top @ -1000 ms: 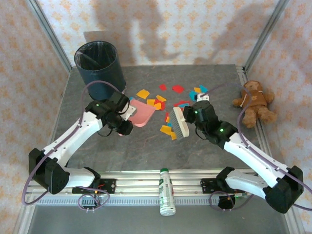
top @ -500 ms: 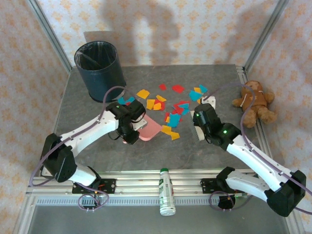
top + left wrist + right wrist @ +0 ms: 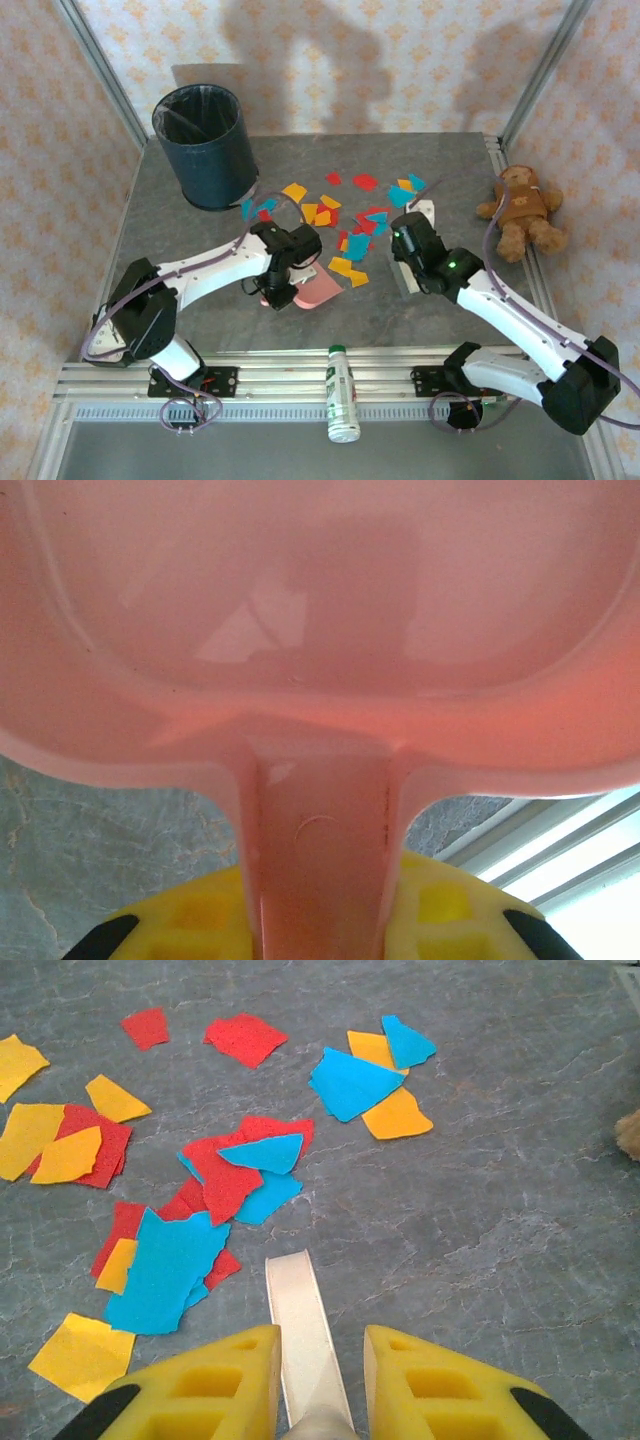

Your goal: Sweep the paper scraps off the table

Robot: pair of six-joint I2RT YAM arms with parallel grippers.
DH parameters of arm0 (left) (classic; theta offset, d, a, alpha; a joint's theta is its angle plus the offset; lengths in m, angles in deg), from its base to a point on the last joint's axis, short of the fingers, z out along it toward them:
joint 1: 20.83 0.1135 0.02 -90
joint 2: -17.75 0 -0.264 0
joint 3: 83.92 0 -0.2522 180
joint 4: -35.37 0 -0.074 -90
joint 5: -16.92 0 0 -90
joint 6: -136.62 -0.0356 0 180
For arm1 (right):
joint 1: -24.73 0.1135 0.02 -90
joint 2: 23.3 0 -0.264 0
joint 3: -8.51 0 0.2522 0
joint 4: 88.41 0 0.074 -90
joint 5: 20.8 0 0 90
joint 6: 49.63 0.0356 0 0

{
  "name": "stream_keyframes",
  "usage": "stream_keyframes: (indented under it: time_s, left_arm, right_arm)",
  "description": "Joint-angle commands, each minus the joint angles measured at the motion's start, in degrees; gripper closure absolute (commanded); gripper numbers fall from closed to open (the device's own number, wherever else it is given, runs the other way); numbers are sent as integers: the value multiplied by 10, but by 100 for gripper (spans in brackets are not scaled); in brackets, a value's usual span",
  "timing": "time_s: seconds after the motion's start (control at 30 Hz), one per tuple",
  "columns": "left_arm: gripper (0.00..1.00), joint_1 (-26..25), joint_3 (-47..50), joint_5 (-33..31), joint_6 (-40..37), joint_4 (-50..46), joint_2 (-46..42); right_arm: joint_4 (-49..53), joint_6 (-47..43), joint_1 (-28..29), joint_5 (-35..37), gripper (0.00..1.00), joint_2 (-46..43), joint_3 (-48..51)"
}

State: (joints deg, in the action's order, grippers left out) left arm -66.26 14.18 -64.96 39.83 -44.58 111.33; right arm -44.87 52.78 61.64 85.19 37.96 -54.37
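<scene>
Pink dustpan [image 3: 320, 610] cropped; right claw [image 3: 320, 1345] clamps white handle [image 3: 297, 1300], rest hidden.

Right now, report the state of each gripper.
Left gripper: closed, holding the pink dustpan by its handle.
Right gripper: closed, holding the cream brush handle.

The left arm [image 3: 205, 265] reaches toward the middle with a bent elbow; the left gripper [image 3: 320, 920] pinches the pink dustpan [image 3: 320, 610] by its stem; the right arm [image 3: 505, 305] stretches in from the right; the right gripper [image 3: 318, 1360] squeezes a cream handle [image 3: 298, 1305].
</scene>
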Motion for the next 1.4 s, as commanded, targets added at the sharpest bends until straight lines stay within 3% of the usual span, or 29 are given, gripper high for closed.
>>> stream_keyframes:
  time_s: [0.0, 0.6, 0.9, 1.37]
  left_arm:
    - [100, -2, 0, -25, -14, -13, 21]
    - [100, -2, -36, 15, -18, -14, 109]
    - [100, -2, -70, 27, -23, -14, 131]
    - [100, 12, -49, 6, -7, -1, 95]
  right_arm:
    - [-14, 7, -3, -32, 100, 14, -19]
    - [-56, 19, 40, -141, 100, 113, -63]
    - [-84, 17, 48, -195, 100, 120, -75]
    - [-94, 6, 48, -162, 100, 44, -50]
